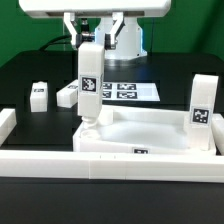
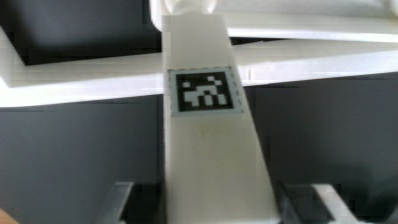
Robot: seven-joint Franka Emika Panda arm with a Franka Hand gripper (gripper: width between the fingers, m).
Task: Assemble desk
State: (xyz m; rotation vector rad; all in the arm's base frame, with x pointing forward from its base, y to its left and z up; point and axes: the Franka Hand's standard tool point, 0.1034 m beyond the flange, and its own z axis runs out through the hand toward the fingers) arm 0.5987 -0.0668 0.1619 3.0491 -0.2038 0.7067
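— Where do we find the tabletop (image 1: 150,135)?

— It lies flat on the black table (image 1: 25,75), rim up, just behind the white border rail (image 1: 30,160) at the front of the exterior view.

— And the leg (image 1: 88,78) under the arm?

— We see it upright, its lower end at the tabletop's corner on the exterior view's left. We cannot tell whether it is seated in the socket.

— Does the gripper (image 1: 97,38) have hold of it?

— We think so. In the wrist view the leg (image 2: 199,120) passes between the fingers (image 2: 128,200). The jaws are closed on the leg.

— What else do we see?

— A second leg (image 1: 202,102) stands upright at the tabletop's corner on the exterior view's right. A loose leg (image 1: 39,95) and another loose leg (image 1: 68,95) rest on the table behind the left corner, near each other. The marker board (image 1: 128,90) lies flat behind the tabletop.
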